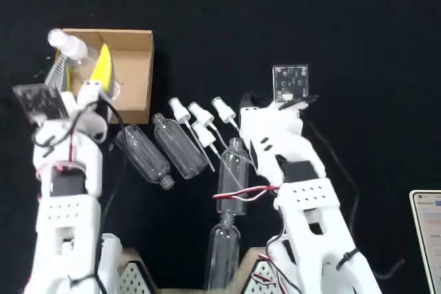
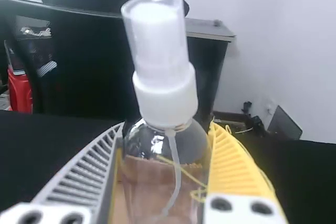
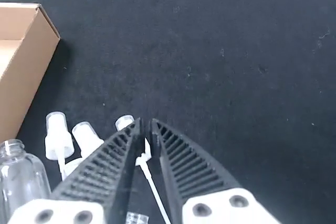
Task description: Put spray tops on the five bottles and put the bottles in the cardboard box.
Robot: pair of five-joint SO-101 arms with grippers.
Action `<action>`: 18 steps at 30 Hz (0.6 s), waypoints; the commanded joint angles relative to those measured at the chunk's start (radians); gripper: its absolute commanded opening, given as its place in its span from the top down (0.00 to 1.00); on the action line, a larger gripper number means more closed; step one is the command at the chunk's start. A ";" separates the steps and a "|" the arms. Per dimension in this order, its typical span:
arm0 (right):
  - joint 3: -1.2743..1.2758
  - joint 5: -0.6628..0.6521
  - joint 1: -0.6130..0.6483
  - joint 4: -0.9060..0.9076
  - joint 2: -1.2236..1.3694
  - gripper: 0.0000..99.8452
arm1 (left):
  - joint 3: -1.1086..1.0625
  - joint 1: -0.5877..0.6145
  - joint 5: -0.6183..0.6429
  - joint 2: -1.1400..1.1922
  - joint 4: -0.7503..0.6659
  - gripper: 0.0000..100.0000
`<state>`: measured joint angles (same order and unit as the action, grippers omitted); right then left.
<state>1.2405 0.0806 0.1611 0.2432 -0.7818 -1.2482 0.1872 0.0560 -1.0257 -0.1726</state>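
My left gripper point(image 1: 89, 77) is shut on a clear bottle point(image 2: 157, 150) that carries a white spray top point(image 2: 160, 61), and holds it above the cardboard box point(image 1: 138, 67). Several bare bottles lie on the black table: two side by side point(image 1: 141, 153) point(image 1: 180, 146), and two in a line point(image 1: 233, 173) point(image 1: 222, 253) between the arms. Several loose spray tops point(image 1: 200, 113) lie just behind them. My right gripper point(image 3: 144, 125) hovers with its black fingers nearly together just beside one spray top point(image 3: 124, 123), whose thin tube point(image 3: 152, 182) runs under the jaws. Nothing is gripped there.
The cardboard box's corner point(image 3: 21, 61) lies off to the side of the right gripper, with three more spray tops point(image 3: 56, 132) point(image 3: 86, 132) and a bottle neck point(image 3: 13, 153) between. A white sheet or screen point(image 1: 427, 232) sits at the table's right edge.
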 commanded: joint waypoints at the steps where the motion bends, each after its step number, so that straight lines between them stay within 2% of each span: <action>1: 0.007 0.006 -0.015 -0.055 -0.013 0.98 | 0.257 0.025 -0.002 0.249 -0.023 0.87; 8: 0.008 0.002 -0.017 -0.051 -0.013 0.98 | 0.515 0.045 -0.002 0.655 -0.025 0.87; 18: 0.021 0.000 0.018 -0.055 -0.012 0.98 | 0.834 0.116 -0.002 1.056 -0.026 0.87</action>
<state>1.2666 0.0806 0.1611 0.2202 -0.7818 -0.6007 0.2700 0.0560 -0.0790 -0.1726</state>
